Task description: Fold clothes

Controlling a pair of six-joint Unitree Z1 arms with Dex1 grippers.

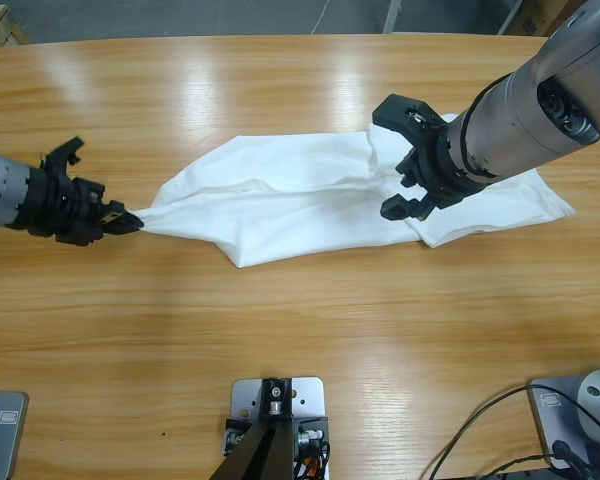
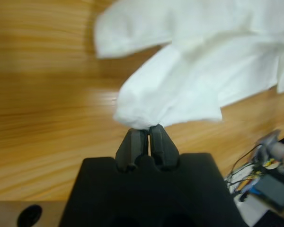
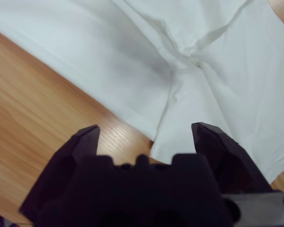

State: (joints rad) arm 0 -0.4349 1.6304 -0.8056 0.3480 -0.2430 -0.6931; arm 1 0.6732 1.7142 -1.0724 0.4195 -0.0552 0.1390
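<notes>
Lying stretched left-to-right across the wooden tabletop (image 1: 300,330), the crumpled plain white cotton T-shirt (image 1: 310,205) tapers leftward to a corner pinched in the left claw (image 1: 130,219); right claw (image 1: 408,192) hovers over it, wide open.

I see my right gripper (image 3: 144,137) with jaws spread wide, poised over the white T-shirt (image 3: 132,61). Cloth lies rumpled on the wooden tabletop (image 3: 33,127), seams and folds meeting near the middle. One hem edge sits between the jaws.
</notes>
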